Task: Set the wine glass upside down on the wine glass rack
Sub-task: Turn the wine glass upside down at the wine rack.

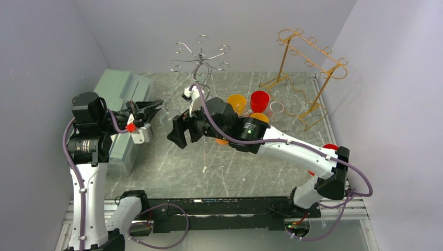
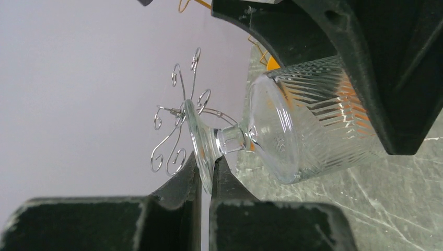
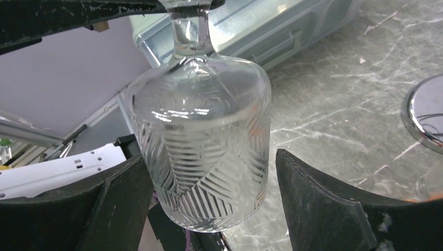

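While left hand [image 2: 206,175] pinches its foot, wine glass [image 2: 292,125] sits within right hand [image 3: 210,162].

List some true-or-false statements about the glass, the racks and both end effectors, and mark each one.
1. The left end effector clamps the wine glass by its foot. True.
2. The right end effector is shut on the bowl. False: its jaws stand open on either side of the bowl.
3. The glass already hangs upside down on a rack. False: it is held in the air, short of the silver rack.
4. A gold rack stands at the back right. True.
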Robot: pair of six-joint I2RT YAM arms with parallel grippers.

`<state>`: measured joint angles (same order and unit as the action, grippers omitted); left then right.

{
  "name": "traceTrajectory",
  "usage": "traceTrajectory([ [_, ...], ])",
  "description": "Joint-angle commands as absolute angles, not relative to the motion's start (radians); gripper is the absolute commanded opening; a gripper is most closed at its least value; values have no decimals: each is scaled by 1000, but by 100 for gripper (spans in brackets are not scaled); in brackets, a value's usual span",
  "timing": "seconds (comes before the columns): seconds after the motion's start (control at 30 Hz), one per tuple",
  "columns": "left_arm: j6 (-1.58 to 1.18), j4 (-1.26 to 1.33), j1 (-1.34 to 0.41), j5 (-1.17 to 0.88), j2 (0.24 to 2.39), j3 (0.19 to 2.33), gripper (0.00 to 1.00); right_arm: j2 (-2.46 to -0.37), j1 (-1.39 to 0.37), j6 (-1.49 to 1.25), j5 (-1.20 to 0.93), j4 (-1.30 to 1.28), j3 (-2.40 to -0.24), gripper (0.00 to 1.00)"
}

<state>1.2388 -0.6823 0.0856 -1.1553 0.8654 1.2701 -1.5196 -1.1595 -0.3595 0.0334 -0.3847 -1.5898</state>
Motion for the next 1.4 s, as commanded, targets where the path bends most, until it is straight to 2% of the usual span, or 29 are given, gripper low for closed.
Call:
traceTrajectory([
  [0.0,1358,-744,85,-1259,857,1319,0,-1497,-1153,-363,51,-176,-1527,82],
  [0.13,1400,-785,85,-1280,857,1316,0,-1494,-1154,-322,76,-76,-1464,81],
  [0.23,1432,-795,85,-1280,856,1312,0,-1511,-1152,-321,78,-72,-1463,61],
  [0.33,1440,-797,85,-1284,857,1310,0,-1490,-1151,-328,109,-22,-1405,33],
  [0.37,1435,-792,86,-1286,857,1307,14,-1468,-1151,-327,132,8,-1371,23],
  [0.4,1390,-775,86,-1287,857,1301,38,-1450,-1150,-324,162,40,-1336,12],
  [0.43,1326,-738,86,-1284,858,1297,64,-1431,-1146,-319,194,68,-1298,6],
  [0.47,1240,-697,86,-1278,862,1291,78,-1409,-1139,-314,217,100,-1257,4],
  [0.57,1065,-644,86,-1236,901,1312,98,-1342,-1095,-297,255,205,-1131,1],
  [0.77,563,-495,85,-1007,1014,1348,99,-1242,-993,-217,260,331,-990,0],
  [0.97,214,-462,90,-838,1190,1445,99,-1229,-929,-161,239,316,-1010,0],
  [1.1,35,-433,95,-782,1288,1516,98,-1256,-908,-133,228,315,-1046,0],
  [1.37,-123,-343,96,-745,1336,1536,85,-1354,-851,-76,190,353,-1133,0],
])
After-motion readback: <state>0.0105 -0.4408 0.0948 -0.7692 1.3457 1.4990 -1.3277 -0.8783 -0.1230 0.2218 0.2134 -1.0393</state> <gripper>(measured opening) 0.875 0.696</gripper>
